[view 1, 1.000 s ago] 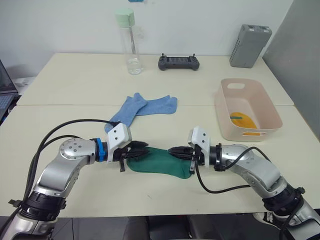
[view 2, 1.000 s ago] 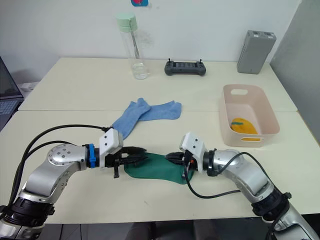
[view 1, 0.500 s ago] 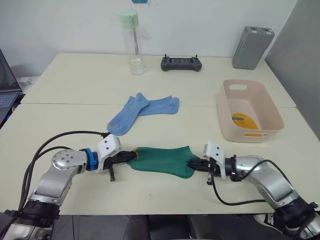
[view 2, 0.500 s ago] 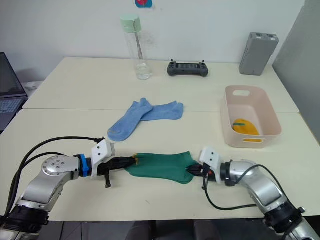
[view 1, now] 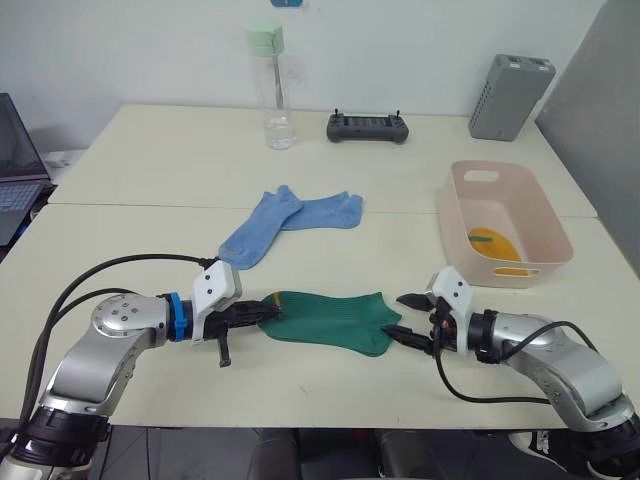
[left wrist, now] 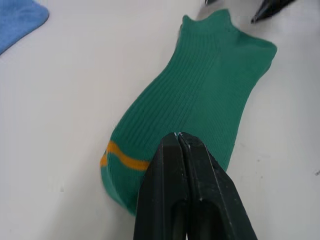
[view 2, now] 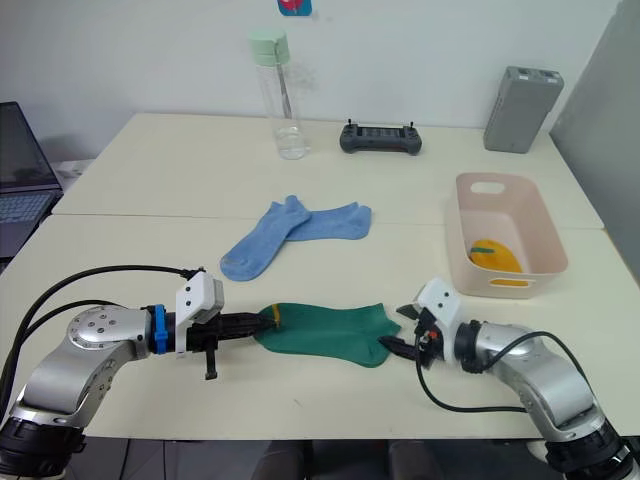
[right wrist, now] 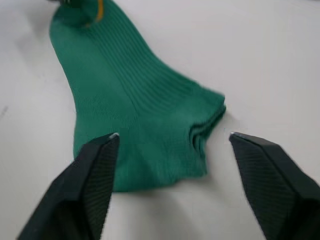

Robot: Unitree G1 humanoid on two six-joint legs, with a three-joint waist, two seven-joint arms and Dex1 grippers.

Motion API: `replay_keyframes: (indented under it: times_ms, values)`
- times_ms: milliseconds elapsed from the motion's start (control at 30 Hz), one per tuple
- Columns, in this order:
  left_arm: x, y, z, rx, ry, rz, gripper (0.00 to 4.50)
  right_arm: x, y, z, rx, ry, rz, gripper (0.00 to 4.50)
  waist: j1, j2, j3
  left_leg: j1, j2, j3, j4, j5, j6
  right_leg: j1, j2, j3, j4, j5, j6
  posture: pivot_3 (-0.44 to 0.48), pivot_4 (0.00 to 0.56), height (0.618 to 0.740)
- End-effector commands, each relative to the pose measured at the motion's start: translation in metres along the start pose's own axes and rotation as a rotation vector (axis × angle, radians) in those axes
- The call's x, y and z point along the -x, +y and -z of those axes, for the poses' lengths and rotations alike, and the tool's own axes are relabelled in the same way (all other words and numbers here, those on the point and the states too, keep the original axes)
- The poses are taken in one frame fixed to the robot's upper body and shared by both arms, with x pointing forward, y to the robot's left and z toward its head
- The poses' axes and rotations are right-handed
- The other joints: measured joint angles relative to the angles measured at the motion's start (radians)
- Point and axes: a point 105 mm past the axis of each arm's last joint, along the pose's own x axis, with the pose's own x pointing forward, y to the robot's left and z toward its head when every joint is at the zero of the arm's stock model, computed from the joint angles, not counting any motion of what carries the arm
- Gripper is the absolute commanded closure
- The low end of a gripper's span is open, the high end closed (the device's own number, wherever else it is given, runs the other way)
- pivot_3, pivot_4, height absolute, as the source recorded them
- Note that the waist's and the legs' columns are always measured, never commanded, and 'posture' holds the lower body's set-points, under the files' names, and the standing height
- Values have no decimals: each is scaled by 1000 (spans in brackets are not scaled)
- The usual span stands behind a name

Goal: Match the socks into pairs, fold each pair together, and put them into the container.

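Observation:
A dark green sock with a yellow toe stripe lies flat near the table's front edge; its cuff shows layered edges. My left gripper is shut on its toe end. My right gripper stands open just off the cuff, one finger on either side, touching nothing. Two light blue socks lie overlapped behind, in the middle of the table. The pale pink container sits to the right with a mustard-yellow sock inside.
A clear bottle with a green cap, a black controller and a grey upright box stand along the back edge. A laptop sits at the far left. A seam runs across the table beneath the blue socks.
My right gripper has let go of the sock's cuff and opened wide, backing off slightly to the right. The left gripper still holds the toe end; the sock lies stretched flat.

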Motion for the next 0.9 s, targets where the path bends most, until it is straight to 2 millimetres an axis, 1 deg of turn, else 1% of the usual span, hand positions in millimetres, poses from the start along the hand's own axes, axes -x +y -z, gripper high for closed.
replay_keyframes:
  times_ms: [33, 100, 133, 233, 333, 433, 533, 600, 767, 900]
  values:
    - [-1, -1, -15, -31, -39, 8, 4500, -5, -3, 2, 4, 25, 44, 22, -4, 0, 0, 0, 0, 0, 0, 0, 0, 0, 0, 0, 0, 0, 0, 0, 150, 740]
    - [-2, -1, -15, -32, -34, 5, 4500, -8, 1, 4, -28, 38, 24, 22, -6, 0, 0, 0, 0, 0, 0, 0, 0, 0, 0, 0, 0, 0, 0, 0, 150, 740]
    - [-2, 1, -12, -31, -25, -2, 4500, -11, 6, 4, -35, 41, -10, 22, -6, 0, 0, 0, 0, 0, 0, 0, 0, 0, 0, 0, 0, 0, 0, 0, 150, 740]
    - [-3, 2, -8, -39, -10, -9, 4500, -16, 16, 6, 19, 61, -77, 622, -6, 0, 0, 0, 0, 0, 0, 0, 0, 0, 0, 0, 0, 0, 0, 0, 150, 740]
    - [-5, 1, -13, -39, -26, -13, 4500, -16, 15, 5, 13, 58, -87, 1641, -5, 0, 0, 0, 0, 0, 0, 0, 0, 0, 0, -1, 0, 0, 0, 0, 150, 740]
    - [-5, 2, -13, -36, -30, -24, 4500, -16, 15, 2, 1, 46, -96, 2708, -4, 0, 0, 0, 0, 0, 0, 0, 0, 0, 0, -1, 0, 0, 0, 0, 150, 740]
    - [-7, 0, -11, -36, -31, -22, 4500, -16, 10, 2, -27, 41, -91, 3768, -4, 0, 0, 0, 0, 0, 0, 0, 0, 0, 0, -1, 0, 0, 1, 0, 150, 740]
    - [-9, -1, -14, -38, -42, -19, 4500, -14, 3, -1, -83, 22, -78, 4465, -4, 0, 0, 0, 0, 0, 0, 0, 0, 0, 0, -1, 0, 0, 1, 0, 150, 740]
    - [-13, -1, -19, -45, -61, -1, 4500, -8, -8, -14, -264, -39, -102, 4465, -3, 0, 0, 0, 0, 0, 1, 0, 0, 1, 0, 0, 0, 1, 2, 0, 150, 740]
    - [-26, -4, -27, -52, -93, 36, 4500, 2, -9, -25, -358, -46, -186, 4465, -3, 0, 0, 0, 0, 0, 2, 0, 0, 1, 0, 0, 0, 2, 3, 0, 150, 740]
